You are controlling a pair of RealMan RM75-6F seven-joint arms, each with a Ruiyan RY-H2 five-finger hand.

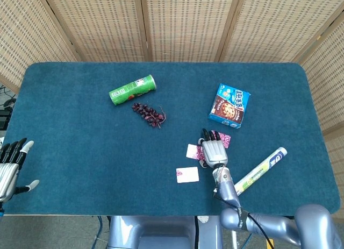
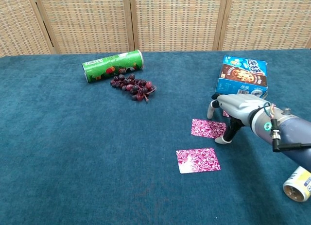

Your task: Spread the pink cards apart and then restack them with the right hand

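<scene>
Three pink patterned cards lie apart on the blue table. The nearest card (image 2: pixel 197 160) (image 1: pixel 187 175) lies alone toward the front. A middle card (image 2: pixel 208 128) (image 1: pixel 192 150) sits under my right hand's fingertips. A third card (image 1: pixel 225 139) (image 2: pixel 226 113) peeks out behind the hand, mostly hidden. My right hand (image 2: pixel 237 111) (image 1: pixel 213 149) arches over the middle card, fingertips touching its right edge and the cloth, holding nothing. My left hand (image 1: pixel 11 164) hangs open at the table's left front edge, seen only in the head view.
A blue cookie box (image 2: pixel 242 75) (image 1: pixel 230 105) lies just behind the right hand. A white tube (image 1: pixel 261 170) (image 2: pixel 297 184) lies to its right. A green can (image 2: pixel 112 65) (image 1: pixel 132 89) and a bunch of dark grapes (image 2: pixel 134 87) (image 1: pixel 149 114) sit at the back left.
</scene>
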